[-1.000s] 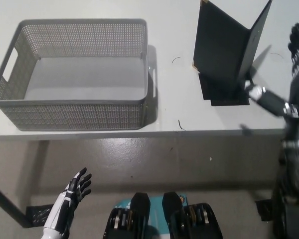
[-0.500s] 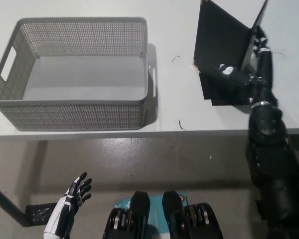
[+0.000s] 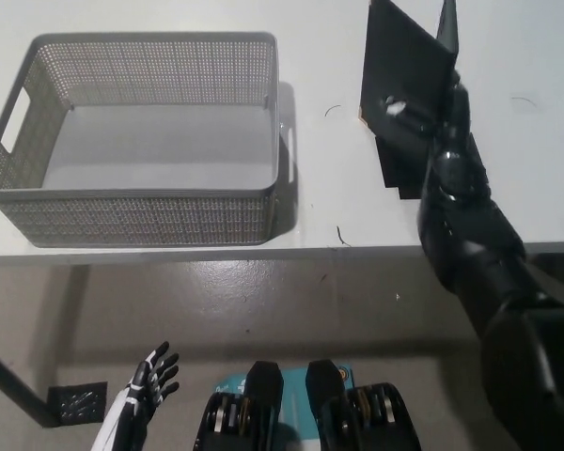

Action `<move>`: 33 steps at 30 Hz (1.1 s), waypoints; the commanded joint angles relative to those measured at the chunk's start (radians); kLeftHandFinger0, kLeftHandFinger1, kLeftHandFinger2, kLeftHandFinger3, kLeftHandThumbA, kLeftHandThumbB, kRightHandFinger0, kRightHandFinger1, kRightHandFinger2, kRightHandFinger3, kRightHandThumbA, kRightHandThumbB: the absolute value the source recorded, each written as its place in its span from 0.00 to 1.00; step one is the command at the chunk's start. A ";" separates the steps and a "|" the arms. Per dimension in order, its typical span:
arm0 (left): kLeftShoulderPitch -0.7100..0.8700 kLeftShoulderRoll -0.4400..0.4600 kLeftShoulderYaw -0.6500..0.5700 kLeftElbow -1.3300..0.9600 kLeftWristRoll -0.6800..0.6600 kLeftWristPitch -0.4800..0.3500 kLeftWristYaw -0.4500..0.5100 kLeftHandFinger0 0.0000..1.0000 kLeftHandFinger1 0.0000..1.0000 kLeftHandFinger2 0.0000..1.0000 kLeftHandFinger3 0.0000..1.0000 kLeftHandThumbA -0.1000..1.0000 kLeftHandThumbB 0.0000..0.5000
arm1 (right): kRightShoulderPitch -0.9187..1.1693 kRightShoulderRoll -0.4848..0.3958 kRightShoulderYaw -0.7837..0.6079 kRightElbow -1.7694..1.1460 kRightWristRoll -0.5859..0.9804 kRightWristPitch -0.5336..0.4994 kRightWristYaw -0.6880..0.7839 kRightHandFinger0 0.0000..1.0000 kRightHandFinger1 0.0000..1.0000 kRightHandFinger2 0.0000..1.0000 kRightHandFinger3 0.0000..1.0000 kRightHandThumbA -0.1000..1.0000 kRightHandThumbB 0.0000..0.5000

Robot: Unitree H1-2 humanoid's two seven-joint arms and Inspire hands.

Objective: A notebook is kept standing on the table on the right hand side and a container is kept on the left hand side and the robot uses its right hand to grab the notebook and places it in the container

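I see a big white table [image 3: 169,28] from above. On its left side sits a grey container [image 3: 141,141] with tiny holes all over its walls. It has nothing inside. On the right side stands a black notebook [image 3: 399,66], open a little like a tent. My black right hand [image 3: 430,108] reaches up from the bottom right and is at the notebook. Its fingers [image 3: 395,105] press on the front cover, and the hand looks closed around it. My white left hand [image 3: 148,381] rests low at the bottom left, below the table edge, over the floor [image 3: 357,310]. Its fingers are spread apart and it holds nothing.
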 commanded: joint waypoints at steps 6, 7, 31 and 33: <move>-0.006 0.016 -0.002 -0.002 -0.016 -0.064 -0.036 1.00 1.00 1.00 1.00 1.00 0.46 | -0.122 0.012 0.017 -0.114 0.040 -0.139 -0.158 0.00 0.00 0.43 0.42 0.03 0.16; -0.006 0.017 -0.004 -0.004 -0.009 -0.063 -0.033 1.00 1.00 1.00 1.00 1.00 0.46 | -0.118 0.014 0.019 -0.133 0.042 -0.144 -0.152 0.00 0.00 0.43 0.48 0.00 0.16; -0.017 0.030 -0.020 0.018 0.024 -0.067 -0.043 1.00 1.00 1.00 1.00 1.00 0.46 | -0.175 0.188 0.151 -0.507 0.022 -0.065 -0.145 0.00 0.01 0.42 0.58 0.00 0.20; -0.019 0.032 -0.021 0.013 0.029 -0.057 -0.042 1.00 1.00 1.00 1.00 1.00 0.46 | -0.194 0.207 0.180 -0.445 -0.006 -0.065 -0.171 0.00 0.00 0.36 0.48 0.00 0.22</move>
